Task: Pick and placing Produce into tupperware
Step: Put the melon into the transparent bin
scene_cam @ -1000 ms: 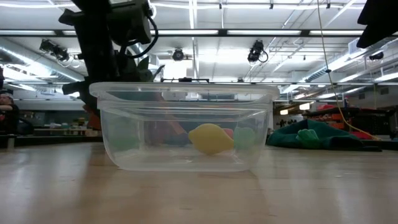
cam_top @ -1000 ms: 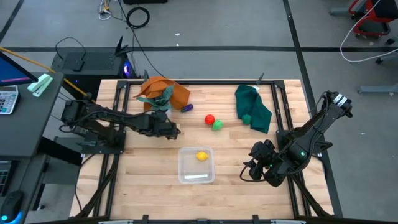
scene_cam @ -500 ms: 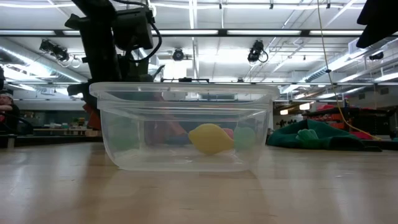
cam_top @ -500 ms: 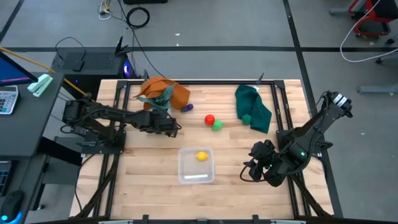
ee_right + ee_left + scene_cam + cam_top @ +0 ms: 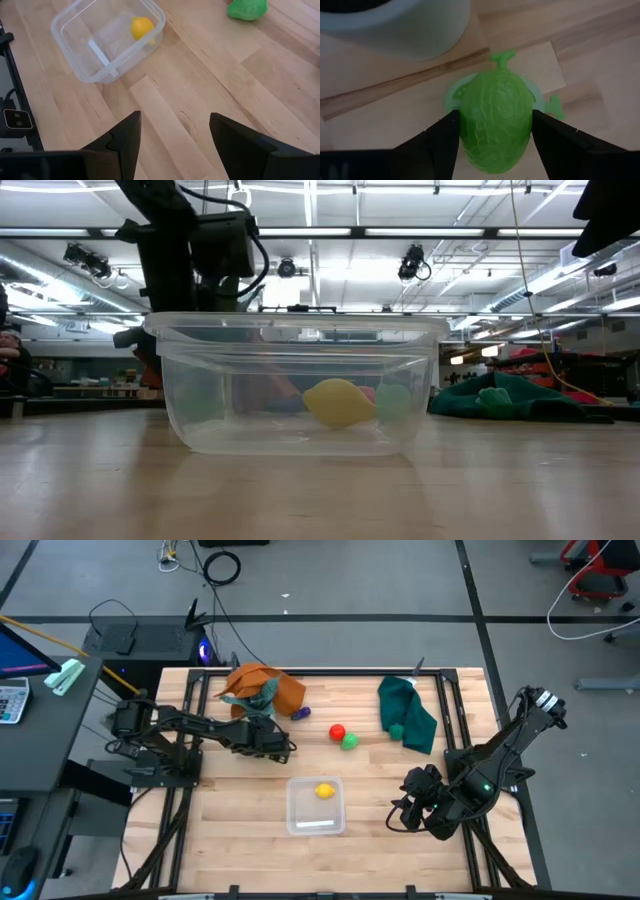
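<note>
My left gripper (image 5: 283, 747) stands just near of the white pot (image 5: 395, 25), pointing steeply down, shut on a green, wrinkled produce piece (image 5: 495, 125). The high view hides that piece under the gripper. The clear tupperware (image 5: 316, 805) sits near the table's front middle with a yellow piece (image 5: 325, 790) resting on its floor. A red piece (image 5: 337, 732), a green one (image 5: 350, 741) and a purple one (image 5: 301, 713) lie on the table. Another green piece (image 5: 397, 730) lies on the dark green cloth (image 5: 408, 712). My right gripper (image 5: 405, 810) waits open at the near right. My left gripper pinches the green piece by its two long sides (image 5: 465, 125) between its two fingers (image 5: 440, 145), which come from above, slanting steeply down. Its stem end (image 5: 502, 57) points away from the gripper. Whether it rests on the table or hangs clear, I cannot tell.
An orange cloth (image 5: 262, 688) and the small white pot with a plant (image 5: 262, 708) lie at the far left, close behind my left gripper. Bare wood lies between the tupperware and my right gripper.
My left gripper has sunk a little and gone slightly toward the table's right edge, with the gap between its fingers unchanged.
</note>
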`<state>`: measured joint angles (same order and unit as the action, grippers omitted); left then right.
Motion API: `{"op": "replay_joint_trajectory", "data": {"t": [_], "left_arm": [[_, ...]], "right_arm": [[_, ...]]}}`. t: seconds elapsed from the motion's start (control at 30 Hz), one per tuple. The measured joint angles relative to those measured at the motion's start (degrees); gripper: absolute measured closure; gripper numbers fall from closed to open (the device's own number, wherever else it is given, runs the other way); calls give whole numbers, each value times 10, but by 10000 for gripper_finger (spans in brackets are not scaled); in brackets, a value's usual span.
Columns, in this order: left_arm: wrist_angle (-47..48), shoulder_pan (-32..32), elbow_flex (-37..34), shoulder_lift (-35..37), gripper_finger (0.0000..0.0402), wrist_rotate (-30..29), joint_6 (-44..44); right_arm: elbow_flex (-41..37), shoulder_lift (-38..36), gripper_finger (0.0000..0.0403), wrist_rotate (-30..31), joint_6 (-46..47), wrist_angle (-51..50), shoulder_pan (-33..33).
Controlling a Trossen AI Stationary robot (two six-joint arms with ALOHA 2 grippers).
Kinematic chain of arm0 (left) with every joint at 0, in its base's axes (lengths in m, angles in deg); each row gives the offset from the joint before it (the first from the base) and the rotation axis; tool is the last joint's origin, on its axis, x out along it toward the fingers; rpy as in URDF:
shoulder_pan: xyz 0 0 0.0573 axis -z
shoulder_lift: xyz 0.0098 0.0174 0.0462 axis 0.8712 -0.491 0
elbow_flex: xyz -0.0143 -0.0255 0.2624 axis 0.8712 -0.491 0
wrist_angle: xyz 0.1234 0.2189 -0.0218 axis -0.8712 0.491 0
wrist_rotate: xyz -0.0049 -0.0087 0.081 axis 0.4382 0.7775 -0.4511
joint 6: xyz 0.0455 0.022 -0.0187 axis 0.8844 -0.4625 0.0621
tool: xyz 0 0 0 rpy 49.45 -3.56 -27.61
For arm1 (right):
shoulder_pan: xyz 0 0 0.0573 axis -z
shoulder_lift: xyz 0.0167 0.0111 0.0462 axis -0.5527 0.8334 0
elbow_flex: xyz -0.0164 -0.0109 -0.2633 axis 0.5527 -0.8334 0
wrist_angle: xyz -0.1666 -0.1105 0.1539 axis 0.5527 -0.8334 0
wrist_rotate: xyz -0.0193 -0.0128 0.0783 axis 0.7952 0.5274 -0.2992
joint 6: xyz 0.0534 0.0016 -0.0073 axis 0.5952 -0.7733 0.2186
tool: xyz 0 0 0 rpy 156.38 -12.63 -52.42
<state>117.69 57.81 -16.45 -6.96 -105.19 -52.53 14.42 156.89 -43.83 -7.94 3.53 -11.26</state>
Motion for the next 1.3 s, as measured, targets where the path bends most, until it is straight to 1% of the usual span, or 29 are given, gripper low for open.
{"op": "replay_joint_trajectory", "data": {"t": [0.2,0.3,0.43,0.57,0.7,0.9,1.17,1.3], "left_arm": [[-3,-3,0,-1,169,6,0],[-3,-7,0,-1,166,18,4],[-3,-2,1,2,173,11,-3],[-6,4,26,3,178,3,9],[-4,5,47,3,174,-4,16],[-3,10,80,3,177,-4,43],[1,38,129,3,173,40,52],[6,55,156,3,178,64,53]], "right_arm": [[0,0,204,0,0,2,0],[0,0,204,0,0,4,0],[0,0,204,0,0,4,0],[0,0,204,0,1,5,0],[0,0,204,0,1,5,0],[0,0,204,0,1,5,0],[0,0,204,0,1,5,0],[0,0,204,0,1,5,0]]}}
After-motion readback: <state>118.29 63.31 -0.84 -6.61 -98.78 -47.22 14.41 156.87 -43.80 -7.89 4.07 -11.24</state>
